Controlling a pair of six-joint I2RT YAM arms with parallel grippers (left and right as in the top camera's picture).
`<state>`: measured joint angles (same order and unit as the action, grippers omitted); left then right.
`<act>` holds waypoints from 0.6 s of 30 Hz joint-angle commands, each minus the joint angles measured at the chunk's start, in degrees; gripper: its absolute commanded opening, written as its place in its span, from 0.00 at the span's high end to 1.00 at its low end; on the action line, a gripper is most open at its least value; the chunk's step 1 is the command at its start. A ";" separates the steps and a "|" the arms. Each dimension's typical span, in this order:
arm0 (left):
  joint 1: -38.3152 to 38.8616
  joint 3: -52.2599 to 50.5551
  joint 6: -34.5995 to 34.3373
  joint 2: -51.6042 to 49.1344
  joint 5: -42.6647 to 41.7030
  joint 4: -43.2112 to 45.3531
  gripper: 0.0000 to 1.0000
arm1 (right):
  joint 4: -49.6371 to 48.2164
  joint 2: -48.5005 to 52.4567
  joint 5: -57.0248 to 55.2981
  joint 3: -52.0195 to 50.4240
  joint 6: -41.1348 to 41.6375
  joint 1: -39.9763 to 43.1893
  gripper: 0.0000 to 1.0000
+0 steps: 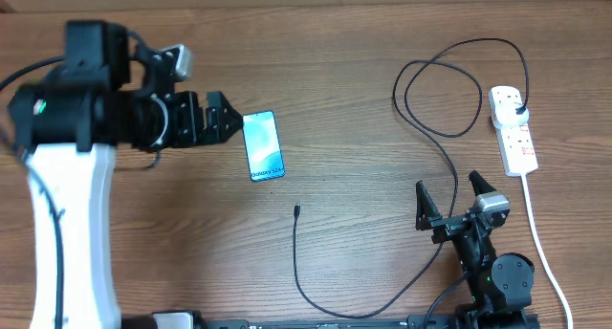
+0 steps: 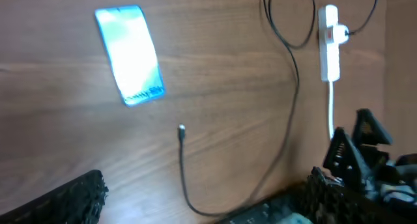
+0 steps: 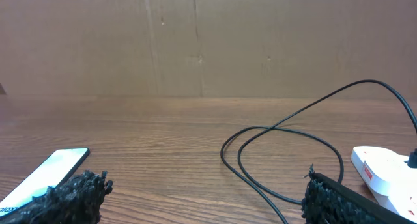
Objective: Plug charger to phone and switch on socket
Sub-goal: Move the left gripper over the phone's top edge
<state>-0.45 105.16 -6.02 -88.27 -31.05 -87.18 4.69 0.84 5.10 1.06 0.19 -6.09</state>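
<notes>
**Charger tip lies loose below the phone; both pincers open and empty**

The charger point(image 1: 295, 248) is a thin black cable on the wooden worktop point(image 1: 363, 71). Its connector tip point(image 1: 297, 211) rests just below the centre of the overhead frame, touching nothing. From there the cable drops towards the lower edge, bends right, and climbs to the upper right. There it makes two loose loops and ends at a black plug point(image 1: 518, 109). The plug sits in the upper end of the socket point(image 1: 513, 130).

The phone point(image 1: 263, 145) lies flat, left of centre and above the tip, clearly apart from it. Its blue screen faces up and its lettered end points towards the lower edge.

The socket is a white strip with red markings at the right side of the frame. Its white cord point(image 1: 535, 224) trails down to the lower right corner. Whether its switch is on cannot be told.

The left pincer point(image 1: 228, 120) is just left of the phone. Its fingers are spread wide in the left wrist view and hold nothing.

The right pincer point(image 1: 448, 190) stands at the lower right, left of the white cord. Its fingers are wide apart and empty. Seen from above, the black cable passes between them, and I cannot tell whether it touches either finger.
</notes>
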 commanded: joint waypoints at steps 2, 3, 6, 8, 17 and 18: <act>0.28 1.29 -0.85 -5.29 -4.92 0.28 0.01 | -0.26 -0.70 -0.48 -0.61 -0.04 -0.28 0.00; 0.28 1.29 -0.85 -6.51 -4.96 0.74 0.00 | -0.26 -0.70 -0.48 -0.61 -0.07 -0.28 0.00; 0.28 1.29 -0.90 -10.47 -5.01 0.85 0.55 | -0.26 -0.70 -0.48 -0.61 -0.04 -0.28 0.00; 0.44 1.29 -0.90 -12.83 -4.96 0.48 0.96 | -0.26 -0.70 -0.48 -0.61 -0.07 -0.28 0.00; 4.42 1.01 -0.85 -20.46 -3.43 0.26 0.95 | -0.26 -0.70 -0.48 -0.61 -0.07 -0.28 0.00; 4.98 1.01 -0.85 -20.92 -2.75 0.61 0.96 | -0.26 -0.70 -0.48 -0.61 -0.07 -0.28 0.00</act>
<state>2.83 105.16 -6.44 -107.81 -34.54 -86.96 4.71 0.84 5.08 1.06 0.21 -6.09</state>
